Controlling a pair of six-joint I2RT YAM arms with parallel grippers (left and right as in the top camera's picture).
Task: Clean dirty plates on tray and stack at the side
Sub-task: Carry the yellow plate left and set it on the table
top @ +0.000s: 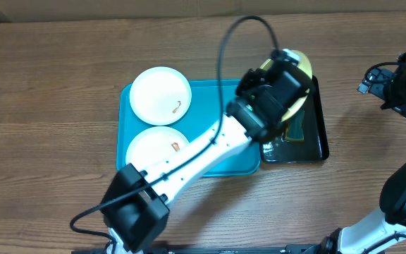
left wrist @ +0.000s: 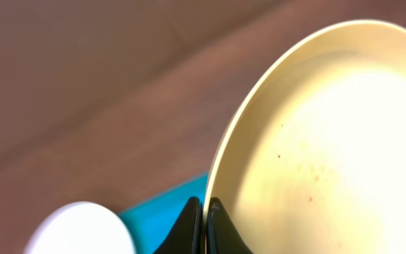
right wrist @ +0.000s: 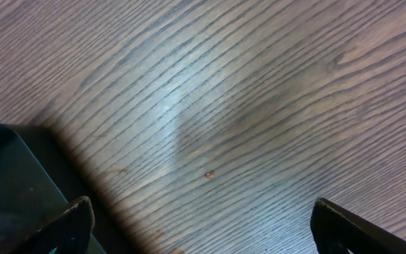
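Note:
Two white plates lie on the turquoise tray (top: 204, 97): the far one (top: 161, 94) and the near one (top: 154, 149), each with a small brown-orange smear. My left gripper (top: 285, 74) reaches across the tray and holds a third plate (top: 299, 61), pale yellow all over, tilted over the black basin (top: 321, 134). In the left wrist view the gripper (left wrist: 204, 226) is shut on this plate's rim (left wrist: 330, 141), which carries faint brown specks. A white plate (left wrist: 80, 229) and the tray (left wrist: 162, 208) show below. My right gripper (right wrist: 203, 233) hangs open over bare wood.
The black basin stands against the tray's right side, with a dark greenish thing (top: 296, 130) inside it. Its corner (right wrist: 5, 183) shows at the left of the right wrist view. The right arm (top: 400, 88) sits near the table's right edge. A small crumb (right wrist: 208, 174) lies on the wood.

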